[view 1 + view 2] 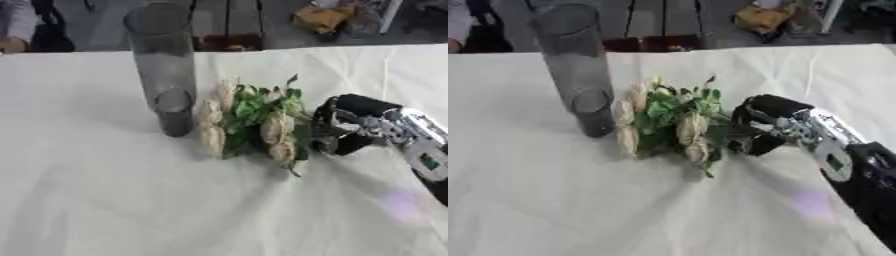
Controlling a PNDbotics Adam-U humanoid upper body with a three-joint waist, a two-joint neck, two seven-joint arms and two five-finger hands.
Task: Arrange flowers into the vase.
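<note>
The flowers lie flat on the white-covered tabletop, pale cream blooms and green leaves bunched together, their heads pointing toward the vase. The vase is a tall, dark, see-through cylinder standing upright just to the left of the bunch, near it but apparently not touching. That closeness makes sense: whatever gets lifted has only a short way to travel before it can be tipped into the open mouth at the top.

The right hand comes in from the right side and sits at the stem end of the bunch, its dark fingers curled inward around the lower part of the greenery. From where I stand it looks closed on the flowers, gripping low so the blooms stay free and the stems can go in first. I cannot make out exactly how many stems it has caught.

The left hand does not show anywhere.

Nothing is in the vase yet, so I would judge the job barely begun. The tall narrow vase could tip if the bunch knocks its rim.
</note>
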